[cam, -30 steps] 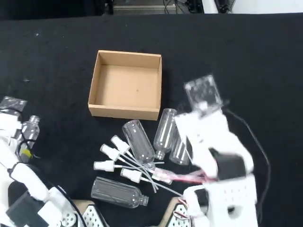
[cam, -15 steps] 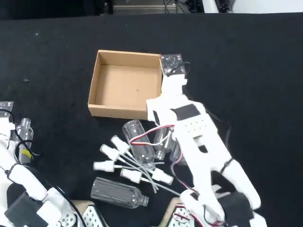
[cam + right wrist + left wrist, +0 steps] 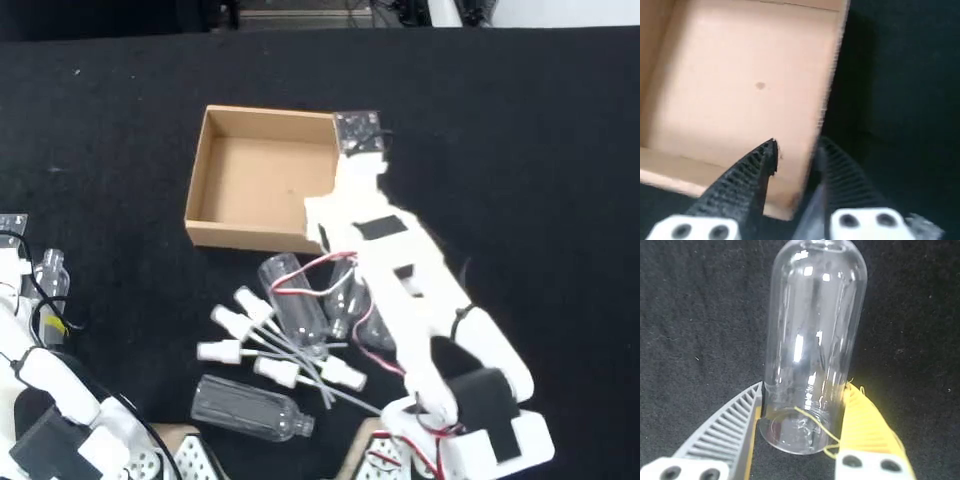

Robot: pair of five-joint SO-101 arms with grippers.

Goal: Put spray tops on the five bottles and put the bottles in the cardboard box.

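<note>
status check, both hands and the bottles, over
Left hand shut on uncapped bottle. Right hand at cardboard box wall. Four bottles and spray tops loose on table, nothing boxed.

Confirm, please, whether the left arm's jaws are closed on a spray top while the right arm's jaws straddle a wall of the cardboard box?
Not quite: the left wrist view shows the left arm's jaws closed on a clear bottle, not a spray top. The right arm's jaws do straddle a wall of the cardboard box.
</note>
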